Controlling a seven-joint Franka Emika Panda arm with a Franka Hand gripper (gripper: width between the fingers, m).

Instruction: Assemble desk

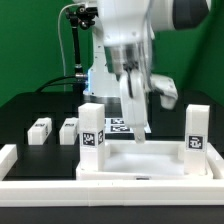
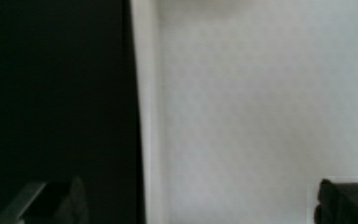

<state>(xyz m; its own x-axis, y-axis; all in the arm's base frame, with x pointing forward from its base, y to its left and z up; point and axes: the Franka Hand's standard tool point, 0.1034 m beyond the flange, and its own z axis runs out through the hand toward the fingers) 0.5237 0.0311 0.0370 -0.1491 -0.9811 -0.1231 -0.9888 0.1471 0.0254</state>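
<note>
The white desk tabletop [image 1: 150, 160] lies at the front with its raised rim up. Two white tagged legs stand upright in its corner sockets, one at the exterior view's left [image 1: 92, 128] and one at its right [image 1: 195, 130]. Two more legs lie loose on the black table, one [image 1: 40, 130] beside the other [image 1: 68, 129]. My gripper [image 1: 135, 122] hangs low over the tabletop's far edge. In the wrist view the gripper [image 2: 202, 205] is open, its dark fingertips [image 2: 60, 202] wide apart over a blurred white surface [image 2: 247, 100] that meets black table.
The marker board [image 1: 119, 125] lies behind the tabletop, partly hidden by my gripper. Low white border rails run along the front [image 1: 100, 188] and at the exterior view's left [image 1: 8, 153]. A black stand with cables [image 1: 72, 45] rises at the back.
</note>
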